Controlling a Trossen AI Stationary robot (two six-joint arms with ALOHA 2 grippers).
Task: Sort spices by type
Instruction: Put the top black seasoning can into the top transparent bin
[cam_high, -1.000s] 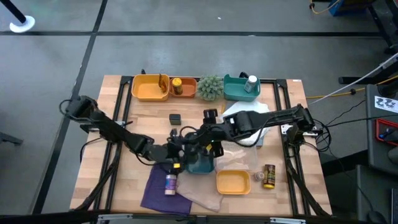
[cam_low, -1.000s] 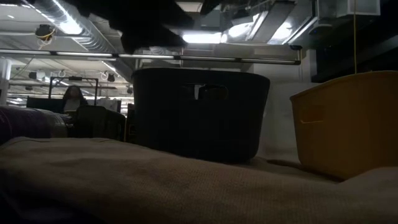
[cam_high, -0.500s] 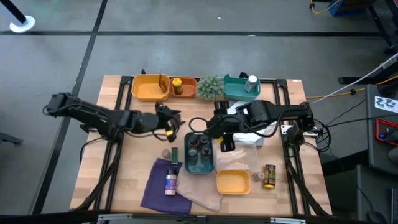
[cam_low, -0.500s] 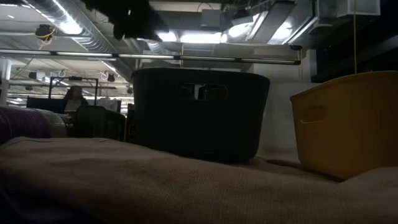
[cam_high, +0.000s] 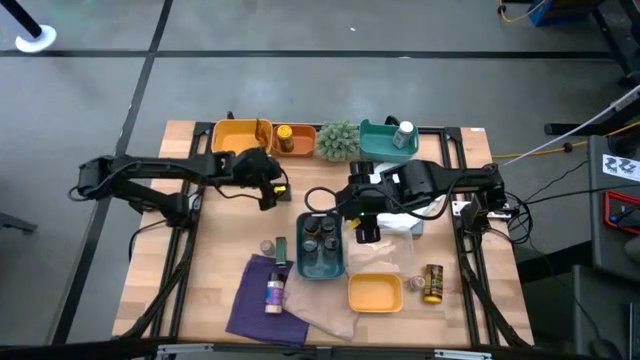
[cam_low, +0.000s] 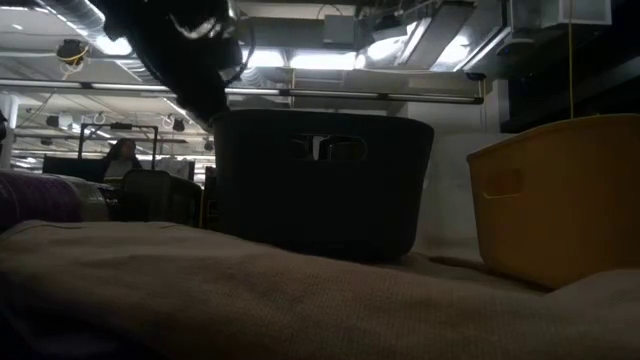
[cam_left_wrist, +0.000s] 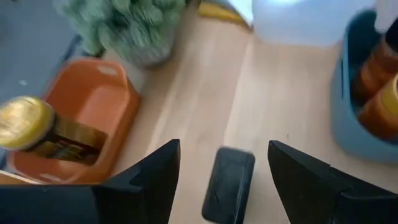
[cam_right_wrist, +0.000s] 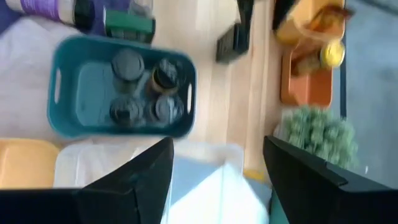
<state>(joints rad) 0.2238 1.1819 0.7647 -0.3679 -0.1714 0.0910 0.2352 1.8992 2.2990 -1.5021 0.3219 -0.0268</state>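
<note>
- At the table's near edge, about 5 o'clock from its centre in the high view, a yellow tray (cam_high: 375, 292) sits empty, with a purple cloth (cam_high: 252, 305) at 7 o'clock carrying a purple-labelled jar (cam_high: 274, 295) that lies on its side.
- A brown jar (cam_high: 433, 283) with a yellow label lies at 4 o'clock, just right of the yellow tray.
- Near the middle stands a teal tray (cam_high: 322, 245) holding four dark-lidded jars (cam_right_wrist: 143, 87); a green-capped jar (cam_high: 282, 248) lies just beside its left wall.
- The right gripper (cam_high: 358, 205) hovers at 1 o'clock of the teal tray, over a clear plastic box (cam_high: 408, 200); its fingers (cam_right_wrist: 134, 177) stand apart with nothing between them.
- The left gripper (cam_high: 268, 180) hangs at 10 o'clock of the teal tray, fingers (cam_left_wrist: 146, 180) spread and empty, above a small black block (cam_left_wrist: 229, 184) on the bare wood.
- Along the far edge, at 11 o'clock, a large yellow-orange tray (cam_high: 241, 140) sits beside an orange tray (cam_high: 294, 141) holding one gold-lidded jar (cam_left_wrist: 31, 127).
- At 12 o'clock stands the green spiky plant (cam_high: 339, 141).
- At 1 o'clock a far teal tray (cam_high: 382, 141) holds a white bottle (cam_high: 404, 133).
</note>
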